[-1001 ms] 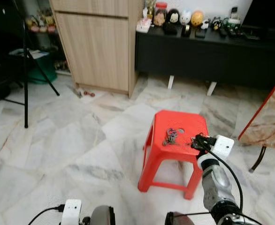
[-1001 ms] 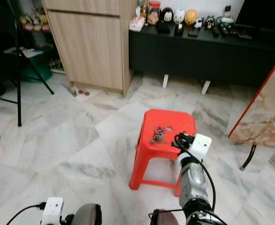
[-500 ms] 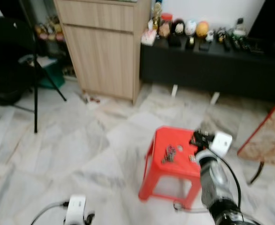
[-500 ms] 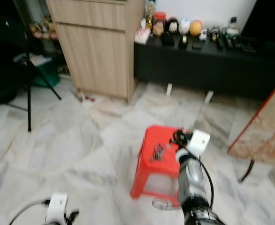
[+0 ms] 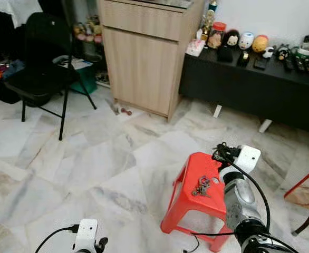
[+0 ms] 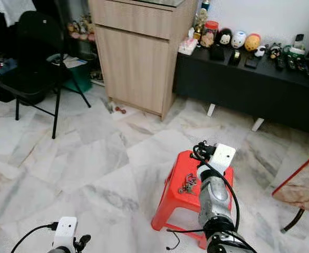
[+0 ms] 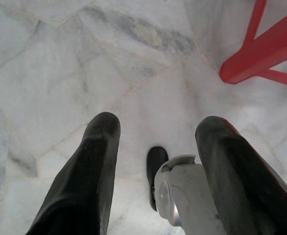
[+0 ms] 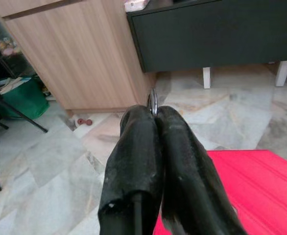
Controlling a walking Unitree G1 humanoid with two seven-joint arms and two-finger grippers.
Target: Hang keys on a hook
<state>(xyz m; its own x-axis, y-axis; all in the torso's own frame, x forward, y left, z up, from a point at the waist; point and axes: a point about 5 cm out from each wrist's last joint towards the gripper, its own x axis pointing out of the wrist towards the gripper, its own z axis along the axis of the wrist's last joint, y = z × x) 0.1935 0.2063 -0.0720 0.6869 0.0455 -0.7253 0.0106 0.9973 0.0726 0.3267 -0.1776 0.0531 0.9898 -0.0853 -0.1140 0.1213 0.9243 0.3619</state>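
Camera swung left, chair now visible | right tool [image 8: 153, 115] clamped on key ring [image 8: 153, 102] above red stool [image 5: 189, 195] | keys [image 5: 201, 186] unhung, hook unseen | left tool [image 7: 155, 147] agape, idle

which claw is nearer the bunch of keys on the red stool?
Right. The right claw is above the red plastic stool, just past the metal bunch of keys. The left claw hangs low over the marble floor, beside the stool.

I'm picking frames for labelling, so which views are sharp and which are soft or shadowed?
Left eye view: sharp, evenly lit, keys legible on the red stool. Right wrist view: right gripper close and soft, cabinet clearer. Left wrist view: left gripper fingers dark, slightly blurred against the bright floor.
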